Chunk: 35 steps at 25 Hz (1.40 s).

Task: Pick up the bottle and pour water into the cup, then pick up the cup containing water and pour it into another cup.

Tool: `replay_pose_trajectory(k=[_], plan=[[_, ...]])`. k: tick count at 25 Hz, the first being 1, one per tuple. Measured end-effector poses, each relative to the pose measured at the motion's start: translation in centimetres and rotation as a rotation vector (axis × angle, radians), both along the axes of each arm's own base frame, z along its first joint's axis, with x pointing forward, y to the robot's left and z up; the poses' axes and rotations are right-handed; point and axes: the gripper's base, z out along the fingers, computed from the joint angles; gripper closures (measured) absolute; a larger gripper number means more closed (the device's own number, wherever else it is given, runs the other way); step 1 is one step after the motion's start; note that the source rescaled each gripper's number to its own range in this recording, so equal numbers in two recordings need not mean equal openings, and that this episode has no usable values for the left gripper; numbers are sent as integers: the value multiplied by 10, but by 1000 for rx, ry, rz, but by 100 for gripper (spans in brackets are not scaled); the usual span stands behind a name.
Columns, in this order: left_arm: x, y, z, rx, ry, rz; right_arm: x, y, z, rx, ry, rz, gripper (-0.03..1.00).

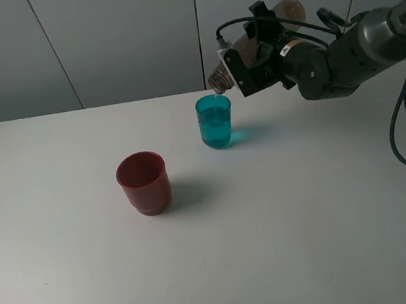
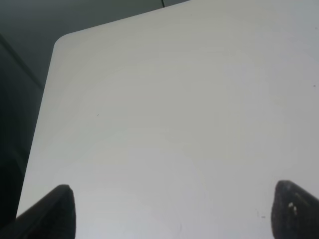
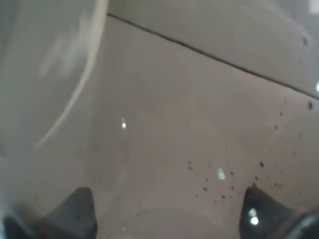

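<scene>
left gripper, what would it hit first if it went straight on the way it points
Probably the bare white table; nothing else shows ahead of the left gripper, depth unclear.

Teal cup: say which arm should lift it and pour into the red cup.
Probably left: the left end effector is open and empty, while the right end effector grips the grey-brown bottle tipped over the teal cup; the red cup sits leftward.

teal cup (image 1: 215, 122), dark red cup (image 1: 144, 182), smoky brown bottle (image 1: 290, 10), white table (image 1: 285, 245)
</scene>
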Motion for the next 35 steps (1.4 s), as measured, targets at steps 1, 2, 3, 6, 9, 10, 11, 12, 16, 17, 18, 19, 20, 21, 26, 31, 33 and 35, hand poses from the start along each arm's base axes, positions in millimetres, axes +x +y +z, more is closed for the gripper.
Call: replay_pose_trajectory(k=[1, 2, 3, 6, 9, 10, 11, 12, 16, 17, 18, 19, 20, 21, 26, 31, 33, 35], plan=[[0, 0, 0, 0, 0, 0, 0, 0, 0, -4, -2, 6, 95], [0, 0, 0, 0, 0, 0, 0, 1, 0, -5, -2, 7, 95], [0, 0, 0, 0, 0, 0, 0, 1, 0, -6, -3, 9, 95], [0, 0, 0, 0, 0, 0, 0, 1, 0, -6, -3, 9, 95], [0, 0, 0, 0, 0, 0, 0, 1, 0, -6, -3, 9, 95], [0, 0, 0, 0, 0, 0, 0, 1, 0, -6, -3, 9, 95], [0, 0, 0, 0, 0, 0, 0, 1, 0, -6, -3, 9, 95], [0, 0, 0, 0, 0, 0, 0, 1, 0, -6, -3, 9, 95], [0, 0, 0, 0, 0, 0, 0, 1, 0, -7, 2, 10, 95], [0, 0, 0, 0, 0, 0, 0, 1, -1, -7, 6, 9, 95], [0, 0, 0, 0, 0, 0, 0, 1, -1, -7, 15, 8, 95], [0, 0, 0, 0, 0, 0, 0, 1, -2, -5, 24, 7, 95], [0, 0, 0, 0, 0, 0, -1, 1, -3, 4, 36, 6, 95], [0, 0, 0, 0, 0, 0, -1, 1, -3, 24, 45, 2, 95], [0, 0, 0, -3, 0, 2, -1, 0, -4, 195, 94, -48, 95], [0, 0, 0, -3, 0, 2, -6, -3, 3, 469, 150, -113, 95], [0, 0, 0, -3, 0, 2, -14, -6, 6, 567, 178, -138, 95], [0, 0, 0, -3, 0, 2, -22, -9, 8, 662, 207, -164, 95]])
